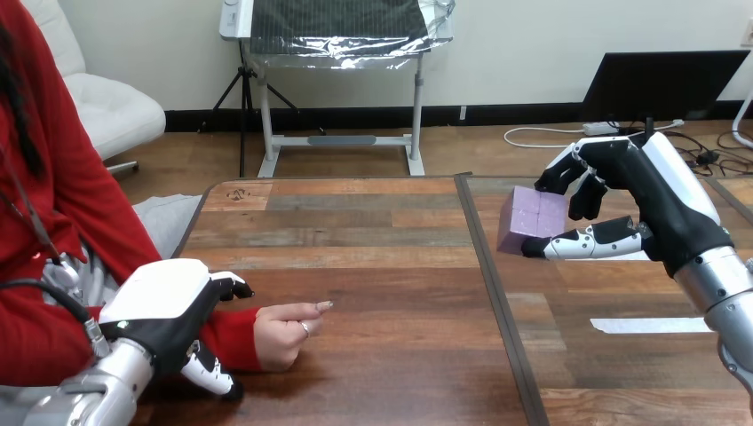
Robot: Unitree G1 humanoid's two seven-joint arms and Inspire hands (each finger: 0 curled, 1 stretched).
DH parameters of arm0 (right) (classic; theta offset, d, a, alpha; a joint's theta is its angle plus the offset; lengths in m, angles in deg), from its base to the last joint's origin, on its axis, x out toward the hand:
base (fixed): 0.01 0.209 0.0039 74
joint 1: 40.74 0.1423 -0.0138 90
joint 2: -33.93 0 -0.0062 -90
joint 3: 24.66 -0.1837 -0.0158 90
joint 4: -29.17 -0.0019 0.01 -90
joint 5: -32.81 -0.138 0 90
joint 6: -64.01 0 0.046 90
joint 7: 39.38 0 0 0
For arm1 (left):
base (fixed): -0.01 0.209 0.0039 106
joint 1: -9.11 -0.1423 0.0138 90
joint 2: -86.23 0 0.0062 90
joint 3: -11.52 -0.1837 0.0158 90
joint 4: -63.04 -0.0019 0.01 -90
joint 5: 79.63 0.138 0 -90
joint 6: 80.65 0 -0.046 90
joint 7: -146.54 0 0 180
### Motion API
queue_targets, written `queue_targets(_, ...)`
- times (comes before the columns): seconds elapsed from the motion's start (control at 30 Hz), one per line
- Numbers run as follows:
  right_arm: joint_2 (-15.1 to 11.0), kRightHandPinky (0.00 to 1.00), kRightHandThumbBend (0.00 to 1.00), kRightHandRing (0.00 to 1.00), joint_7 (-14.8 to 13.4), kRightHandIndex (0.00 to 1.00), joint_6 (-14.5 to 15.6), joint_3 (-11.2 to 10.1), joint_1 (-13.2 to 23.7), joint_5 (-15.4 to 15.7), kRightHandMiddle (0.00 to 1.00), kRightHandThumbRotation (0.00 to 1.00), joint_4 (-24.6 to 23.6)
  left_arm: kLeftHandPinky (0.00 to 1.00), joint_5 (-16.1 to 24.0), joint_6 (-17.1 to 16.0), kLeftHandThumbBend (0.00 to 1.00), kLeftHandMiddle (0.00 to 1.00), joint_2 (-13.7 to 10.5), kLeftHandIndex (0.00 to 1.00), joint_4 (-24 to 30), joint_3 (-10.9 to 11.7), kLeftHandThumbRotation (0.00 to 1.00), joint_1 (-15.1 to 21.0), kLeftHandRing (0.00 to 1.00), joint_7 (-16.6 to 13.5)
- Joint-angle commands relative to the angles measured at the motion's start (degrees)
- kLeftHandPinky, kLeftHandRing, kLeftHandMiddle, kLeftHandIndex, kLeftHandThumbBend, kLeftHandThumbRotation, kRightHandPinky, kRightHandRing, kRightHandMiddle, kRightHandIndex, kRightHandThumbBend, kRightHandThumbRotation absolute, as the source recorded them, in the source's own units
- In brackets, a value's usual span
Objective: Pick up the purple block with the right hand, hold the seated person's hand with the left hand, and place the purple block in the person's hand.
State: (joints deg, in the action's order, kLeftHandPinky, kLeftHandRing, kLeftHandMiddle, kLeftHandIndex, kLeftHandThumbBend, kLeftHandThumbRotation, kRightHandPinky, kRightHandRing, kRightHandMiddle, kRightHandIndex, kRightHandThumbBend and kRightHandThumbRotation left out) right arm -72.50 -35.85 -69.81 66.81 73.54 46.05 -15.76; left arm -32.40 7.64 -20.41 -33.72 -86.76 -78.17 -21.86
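- The right hand [646,202], at the right of the frame, pinches the purple block [529,222]: fingers curled over its top right corner, thumb laid along its lower edge. The left part of the block sticks out past the grip, so a quick swing could twist it loose.
- The block is held clear of the table [373,257]. If it were lowered too soon, dragging it could lever it out of the pinch.
- The left hand [169,311], at the lower left, is open round the person's wrist [233,341], with fingers over the far side of the red sleeve and thumb on the near side. It has not gripped the cloth yet, so the wrist could slide inside it.
- The person's hand [282,333], just right of the left hand, rests on the table loosely closed, one finger pointing right, with no open palm. Released onto it like that, the block would likely tumble off onto the wood.
- The block and that hand are well apart, which leaves a long carry for a slip.
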Motion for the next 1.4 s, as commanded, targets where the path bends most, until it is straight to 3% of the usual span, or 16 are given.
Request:
queue_targets(0.0,-1.33,0.27,0.78,0.31,-0.76,0.43,-1.17,-2.07,1.56,-0.84,0.36,0.00,-3.73,0.71,-0.99,0.44,0.98,0.78,-1.36,0.77,-1.06,-0.38,0.10,5.41,0.77,0.89)
queue_targets(0.27,-1.21,0.27,0.78,0.31,-0.53,0.43,-1.38,-2.22,1.30,-1.26,0.36,0.00,-4.11,0.66,-1.82,1.13,0.97,0.76,-1.44,0.75,-1.37,-0.90,0.13,6.54,0.74,3.39)
queue_targets(0.83,-1.13,0.26,0.78,0.30,-0.82,0.43,-1.03,-2.32,0.91,-0.97,0.36,0.00,-5.31,0.59,-3.85,1.78,0.94,0.71,-0.78,0.71,-3.22,-2.25,0.14,7.96,0.67,5.86)
queue_targets(1.37,-0.82,0.26,0.78,0.31,-1.00,0.43,-0.71,-2.36,1.06,-1.07,0.36,0.00,-5.25,0.56,-7.16,1.51,0.88,0.63,-0.01,0.62,-5.08,-3.40,0.09,8.49,0.61,6.39)
